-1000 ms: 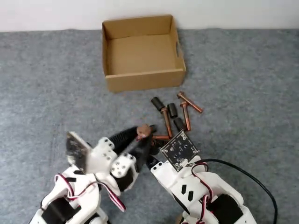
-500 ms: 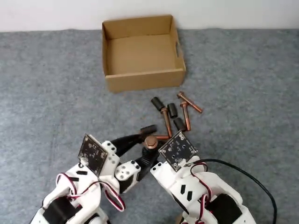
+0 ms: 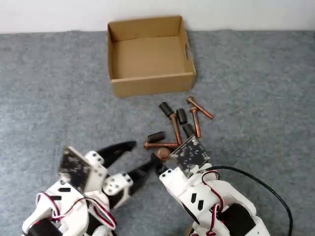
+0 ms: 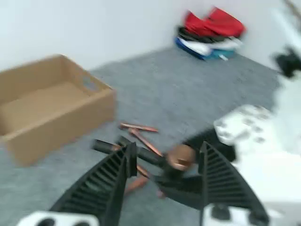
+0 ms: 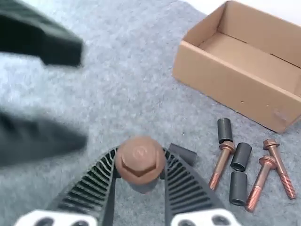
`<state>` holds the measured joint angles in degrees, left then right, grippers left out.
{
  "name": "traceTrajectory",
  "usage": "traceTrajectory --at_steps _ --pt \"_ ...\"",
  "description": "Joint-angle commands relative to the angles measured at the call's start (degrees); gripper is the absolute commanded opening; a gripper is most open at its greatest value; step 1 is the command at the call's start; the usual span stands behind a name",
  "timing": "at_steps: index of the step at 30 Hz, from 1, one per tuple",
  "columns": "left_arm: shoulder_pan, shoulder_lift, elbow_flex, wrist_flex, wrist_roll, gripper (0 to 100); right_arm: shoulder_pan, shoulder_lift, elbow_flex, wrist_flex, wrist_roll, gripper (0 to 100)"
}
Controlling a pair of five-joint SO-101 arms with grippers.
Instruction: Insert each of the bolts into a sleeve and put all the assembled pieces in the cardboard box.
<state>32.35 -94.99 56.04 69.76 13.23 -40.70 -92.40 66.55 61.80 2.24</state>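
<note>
The right jaws were clenched on a copper bolt [image 5: 139,157], its head showing between them, over the grey carpet [image 3: 256,88]. The left jaws stood released, spread wide just beside that bolt. More bolts [image 3: 175,127] and black sleeves [image 3: 181,116] lay loose between the arms and the cardboard box [image 3: 152,84].

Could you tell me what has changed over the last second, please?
The left gripper has drawn back from the bolt, open, toward its base. The right gripper still clamps the bolt, now nearer its own arm. Box, loose bolts and sleeves stayed put.
</note>
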Motion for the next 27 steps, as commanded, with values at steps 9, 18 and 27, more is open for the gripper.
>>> traceTrajectory --at_steps 9,18,27 --pt "-29.54 -0.18 13.14 -3.96 -0.09 0 12.00 27.91 -15.74 -5.93 -8.09 0.8" --pt "-34.64 -0.18 34.68 -12.48 -5.36 0 16.48 62.99 -40.44 -16.04 -10.37 0.8" --pt "-34.64 -0.09 40.92 -18.11 -4.92 0 22.46 95.16 -73.49 -21.41 -9.93 0.8"
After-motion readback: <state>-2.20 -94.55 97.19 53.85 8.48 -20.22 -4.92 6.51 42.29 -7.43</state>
